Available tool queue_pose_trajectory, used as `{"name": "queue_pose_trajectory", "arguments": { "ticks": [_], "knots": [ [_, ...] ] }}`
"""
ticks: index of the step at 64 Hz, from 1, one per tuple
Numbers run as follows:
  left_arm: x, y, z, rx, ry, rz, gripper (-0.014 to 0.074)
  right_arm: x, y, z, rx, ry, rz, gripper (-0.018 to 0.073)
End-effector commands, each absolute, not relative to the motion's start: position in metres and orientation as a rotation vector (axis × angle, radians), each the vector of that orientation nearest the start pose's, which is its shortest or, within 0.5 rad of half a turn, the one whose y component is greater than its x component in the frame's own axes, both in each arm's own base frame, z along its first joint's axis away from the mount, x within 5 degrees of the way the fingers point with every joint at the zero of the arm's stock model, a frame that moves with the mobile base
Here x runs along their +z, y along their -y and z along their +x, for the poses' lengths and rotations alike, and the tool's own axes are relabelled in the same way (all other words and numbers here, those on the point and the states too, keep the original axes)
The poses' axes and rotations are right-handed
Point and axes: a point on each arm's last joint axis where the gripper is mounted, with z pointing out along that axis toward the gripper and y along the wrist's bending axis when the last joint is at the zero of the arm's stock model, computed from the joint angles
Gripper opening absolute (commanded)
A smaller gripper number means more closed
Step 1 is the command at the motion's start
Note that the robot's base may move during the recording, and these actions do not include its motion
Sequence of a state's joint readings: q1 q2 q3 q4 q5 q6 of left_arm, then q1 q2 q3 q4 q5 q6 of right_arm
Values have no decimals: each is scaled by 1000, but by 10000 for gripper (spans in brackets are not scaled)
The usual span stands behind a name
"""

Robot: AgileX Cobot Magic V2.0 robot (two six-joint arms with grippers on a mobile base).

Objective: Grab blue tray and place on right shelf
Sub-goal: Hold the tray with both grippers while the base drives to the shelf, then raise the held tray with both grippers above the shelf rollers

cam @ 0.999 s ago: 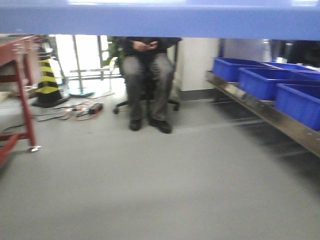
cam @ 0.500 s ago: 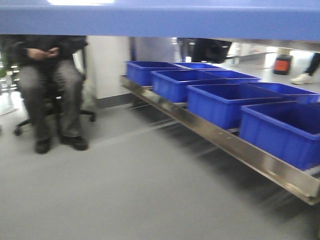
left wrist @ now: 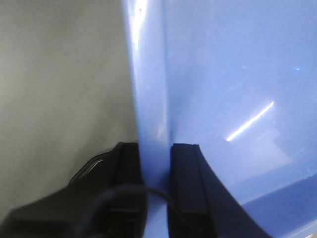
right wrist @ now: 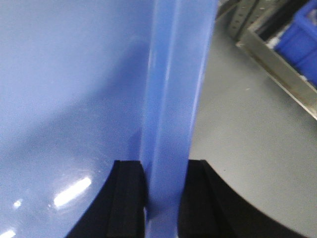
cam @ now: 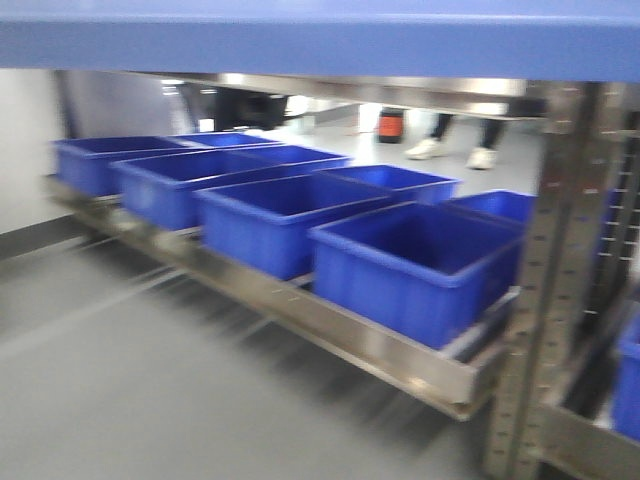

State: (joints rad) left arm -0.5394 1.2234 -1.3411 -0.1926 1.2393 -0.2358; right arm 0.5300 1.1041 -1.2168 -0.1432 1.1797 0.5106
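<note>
Since half a second ago the front view has swung further right: the seated person is out of frame, and the shelf with its row of bins now fills the middle, with a perforated upright newly in view at the right. Tray is a light-blue band across the top of the front view, held up off the floor, nearer the camera than the shelf and not on it. Left gripper is clamped on the tray rim, with one black finger outside the rim and the other on the inner side; glossy tray surface fills the right of that view. Right gripper is clamped on the opposite rim the same way, a black finger on each side of the rolled edge. In the right wrist view the shelf lip and a dark-blue bin show at the upper right, well apart from the tray. Bins sit in two rows on the steel shelf, touching or nearly so. Behind them are white shoes and a red object on the far floor. Front view is motion-blurred and any labels or writing are too smeared to read.
</note>
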Motion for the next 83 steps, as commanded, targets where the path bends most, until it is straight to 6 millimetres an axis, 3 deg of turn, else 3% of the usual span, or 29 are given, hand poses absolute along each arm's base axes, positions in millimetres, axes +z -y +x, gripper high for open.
{"name": "queue_pose_trajectory", "arguments": {
  "ticks": [1,83],
  "knots": [
    [414,129,179,-548,-2569,432,-48,404,-84,177,182,-2453,-78,59],
    [414,129,179,-548,-2569,432,-48,403,-84,177,181,-2455,-78,59]
  ]
}}
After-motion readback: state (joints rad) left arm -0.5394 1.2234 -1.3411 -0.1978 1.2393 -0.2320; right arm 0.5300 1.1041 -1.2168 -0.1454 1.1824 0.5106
